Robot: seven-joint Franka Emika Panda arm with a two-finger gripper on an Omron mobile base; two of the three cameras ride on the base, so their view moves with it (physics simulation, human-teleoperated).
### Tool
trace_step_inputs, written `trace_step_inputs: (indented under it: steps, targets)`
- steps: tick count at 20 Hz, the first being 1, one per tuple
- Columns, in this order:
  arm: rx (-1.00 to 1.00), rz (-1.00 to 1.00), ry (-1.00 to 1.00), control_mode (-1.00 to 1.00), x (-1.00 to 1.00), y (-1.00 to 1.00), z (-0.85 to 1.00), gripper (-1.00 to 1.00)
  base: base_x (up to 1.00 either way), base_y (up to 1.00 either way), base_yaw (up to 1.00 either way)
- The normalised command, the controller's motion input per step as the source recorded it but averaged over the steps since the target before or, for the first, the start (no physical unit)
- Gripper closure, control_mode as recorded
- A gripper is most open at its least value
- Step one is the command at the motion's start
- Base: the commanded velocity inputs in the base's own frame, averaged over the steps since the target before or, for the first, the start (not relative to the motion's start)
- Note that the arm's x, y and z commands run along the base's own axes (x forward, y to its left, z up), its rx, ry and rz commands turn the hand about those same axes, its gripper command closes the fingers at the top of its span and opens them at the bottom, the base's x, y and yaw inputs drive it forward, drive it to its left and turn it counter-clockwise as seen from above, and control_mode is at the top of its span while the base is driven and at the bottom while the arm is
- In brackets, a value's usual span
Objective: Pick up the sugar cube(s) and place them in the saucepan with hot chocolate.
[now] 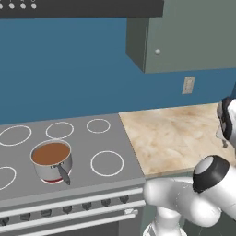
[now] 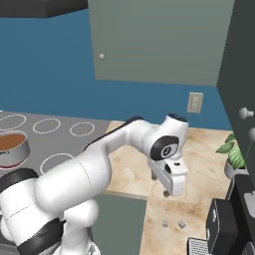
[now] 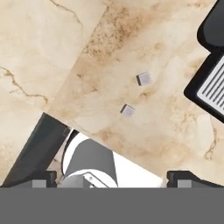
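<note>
Item 1, gripper (image 2: 160,188): we record it hanging above the marble counter (image 2: 209,164), pointing down, jaws spread to full width and holding nothing.

Item 2, sugar cubes, 2 pieces: we find the near sugar cube (image 3: 127,110) and the far sugar cube (image 3: 144,78) lying on the counter, close together but apart, below and ahead of the gripper. In the right base view both sit near the counter's front edge, one (image 2: 165,224) just beside the other (image 2: 182,224).

Item 3, saucepan with hot chocolate (image 1: 51,161): we place it on the stove (image 1: 115,179), on a front burner ring, brown liquid to near the rim, dark handle pointing toward the front, well apart from the cubes.

Item 4, black appliance (image 3: 210,78): stands just beside the cubes.

Handling note: we judge the step in hand to be the approach to the first cube. We would centre the fingers over 1 cube only, turn the wrist so neither finger nudges its neighbour or the appliance, descend straight, and close gently on flat faces.
</note>
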Motion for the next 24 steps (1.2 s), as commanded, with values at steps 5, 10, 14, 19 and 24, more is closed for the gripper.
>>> trace_step_inputs:
  steps: [5, 10, 14, 19, 24]
  targets:
    - [0.0, 0.0, -0.02, -1.0, 0.04, 0.0, -0.39, -1.0, 0.0, 0.0, 0.0]
    - [-0.01, 0.0, 0.02, -1.0, 0.0, -0.05, -0.56, -1.0, 0.0, 0.0, 0.0]
    - [0.0, 0.0, 0.07, -1.0, 0.0, -0.2, -0.68, -1.0, 0.0, 0.0, 0.0]
    - [0.0, 0.0, 0.09, -1.0, 0.0, -0.3, -0.51, -1.0, 0.0, 0.0, 0.0]
    - [0.0, 0.0, 0.01, -1.0, 0.02, -0.2, -0.18, -1.0, 0.0, 0.0, 0.0]
